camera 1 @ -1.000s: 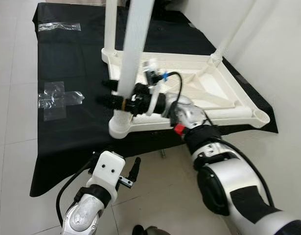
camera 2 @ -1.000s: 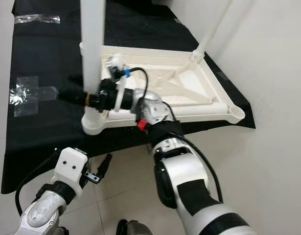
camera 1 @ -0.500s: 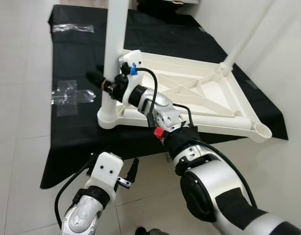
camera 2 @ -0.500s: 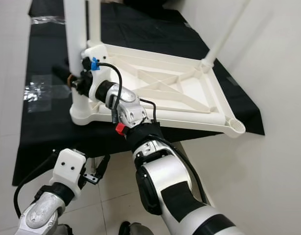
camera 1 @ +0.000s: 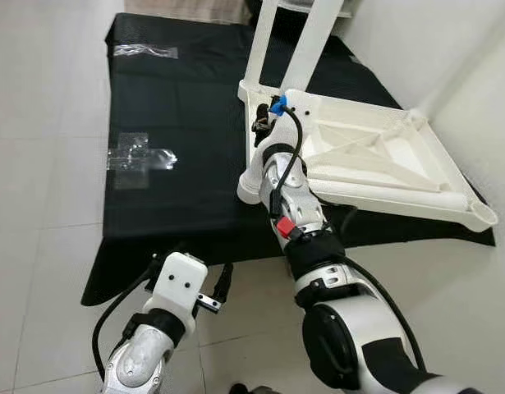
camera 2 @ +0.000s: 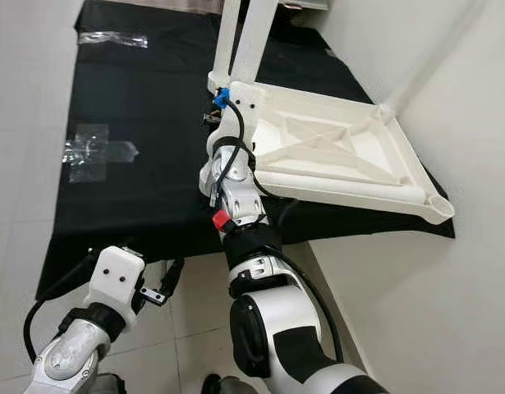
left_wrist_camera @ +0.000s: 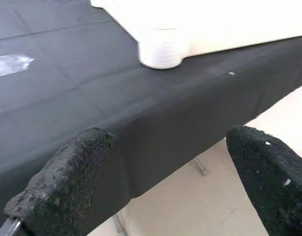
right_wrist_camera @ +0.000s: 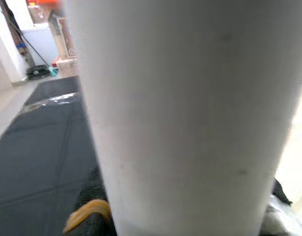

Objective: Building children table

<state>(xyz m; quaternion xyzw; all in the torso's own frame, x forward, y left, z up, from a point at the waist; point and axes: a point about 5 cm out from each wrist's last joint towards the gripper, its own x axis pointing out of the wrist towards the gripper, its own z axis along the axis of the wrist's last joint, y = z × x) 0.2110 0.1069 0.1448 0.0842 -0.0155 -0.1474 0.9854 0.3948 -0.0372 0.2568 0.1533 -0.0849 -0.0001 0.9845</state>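
I see a smooth, matt white plastic table frame (camera 1: pixel 367 156) on matt black cloth (camera 1: pixel 186 123) — my left gripper's fingers (left_wrist_camera: pixel 67 172) look rough, pebbled.

Silver arms, black cables, textured black fingers (left_wrist_camera: pixel 67 182).

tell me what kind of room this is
Probably a plain indoor room used as a furniture assembly spot, not clearly a lived-in one. A low platform under a black cloth stands on pale floor tiles by a white wall, with an upturned white plastic children's table lying on it.
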